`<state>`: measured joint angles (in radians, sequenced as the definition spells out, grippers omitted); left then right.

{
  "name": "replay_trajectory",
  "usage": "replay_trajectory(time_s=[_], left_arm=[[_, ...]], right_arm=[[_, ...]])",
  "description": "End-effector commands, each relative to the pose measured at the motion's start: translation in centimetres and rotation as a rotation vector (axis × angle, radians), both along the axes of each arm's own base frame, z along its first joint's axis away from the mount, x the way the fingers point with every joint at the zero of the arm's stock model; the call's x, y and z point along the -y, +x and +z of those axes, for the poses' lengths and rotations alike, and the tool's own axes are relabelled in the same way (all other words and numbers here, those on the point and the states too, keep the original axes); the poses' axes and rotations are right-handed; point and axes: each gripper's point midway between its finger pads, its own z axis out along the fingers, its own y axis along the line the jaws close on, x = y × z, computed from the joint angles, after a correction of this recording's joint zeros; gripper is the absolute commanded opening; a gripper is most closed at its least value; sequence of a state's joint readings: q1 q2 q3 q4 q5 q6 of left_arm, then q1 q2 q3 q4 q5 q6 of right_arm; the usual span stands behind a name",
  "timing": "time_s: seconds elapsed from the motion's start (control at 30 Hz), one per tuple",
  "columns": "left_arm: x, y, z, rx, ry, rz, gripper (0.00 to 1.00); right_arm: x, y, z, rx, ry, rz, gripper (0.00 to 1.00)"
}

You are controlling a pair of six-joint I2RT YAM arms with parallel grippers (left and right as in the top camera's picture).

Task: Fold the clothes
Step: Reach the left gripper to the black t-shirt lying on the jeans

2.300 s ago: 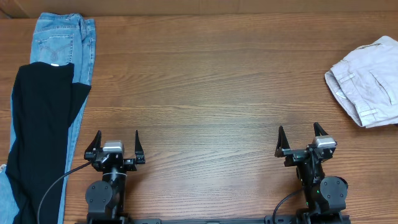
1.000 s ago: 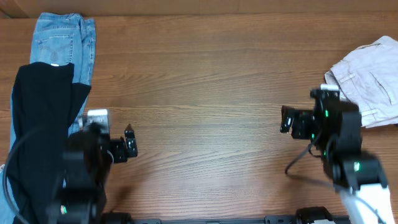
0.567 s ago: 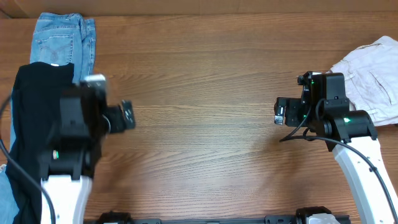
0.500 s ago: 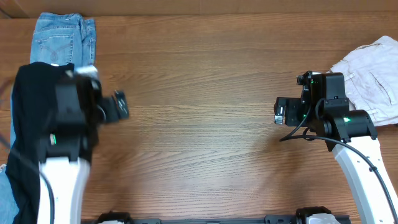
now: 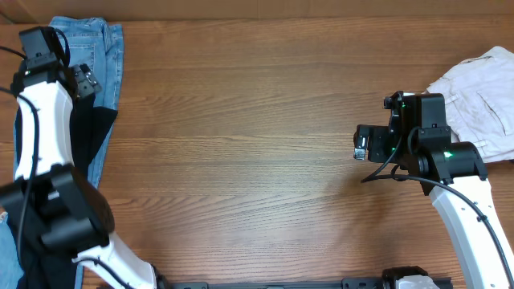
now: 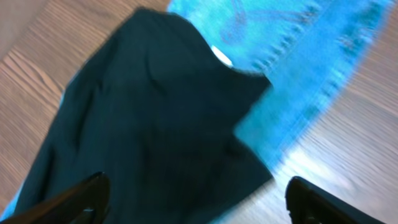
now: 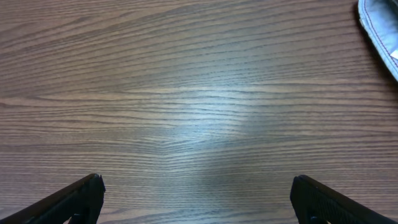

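The black clothes (image 5: 87, 132) lie lengthwise along the table's left edge, on top of light blue jeans (image 5: 103, 44). My left arm covers much of them in the overhead view. In the left wrist view the black clothes (image 6: 149, 124) fill the middle, with a small white tag (image 6: 221, 55) at their top edge. The left gripper (image 5: 80, 80) hovers open over that top end. Its fingertips (image 6: 93, 193) are spread wide, with nothing between them. The right gripper (image 5: 361, 144) is open above bare wood, and nothing lies between its fingertips (image 7: 87, 194).
A pale beige folded garment (image 5: 482, 100) lies at the right edge, just behind the right arm; its corner (image 7: 380, 31) shows in the right wrist view. The jeans (image 6: 298, 68) stick out past the black fabric. The wooden table (image 5: 257, 120) spans the middle.
The left arm has swung from the table's near-left part to the far-left corner, over the top of the black clothes. The right arm rose earlier and has since held still.
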<state>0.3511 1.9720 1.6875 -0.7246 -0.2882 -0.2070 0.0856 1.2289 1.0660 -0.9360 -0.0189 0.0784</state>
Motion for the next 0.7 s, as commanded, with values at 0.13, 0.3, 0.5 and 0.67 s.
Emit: replay_trajectory(time_s=[0.13,0.3,0.5,0.67], left_arm=[[-1.3,3.5,-4.7,-0.015,0.017,-0.079,0.97],[-1.5,4.3,-8.0,-0.037,0.007,-0.079,0.94],[-1.5,4.8,-10.9,-0.057,-0.006,-0.084,0.86],[-1.6,5.2,-11.6,-0.047,-0.002,-0.084,0.78]], right_arm=[[0.0,0.6,1.3,0.04,0.009,-0.008,1.0],[0.0,0.6,1.3,0.038,0.008,-0.008,1.0],[0.0,0.5,1.3,0.035,0.008,-0.008,1.0],[0.0,0.5,1.3,0.035,0.008,-0.008,1.0]])
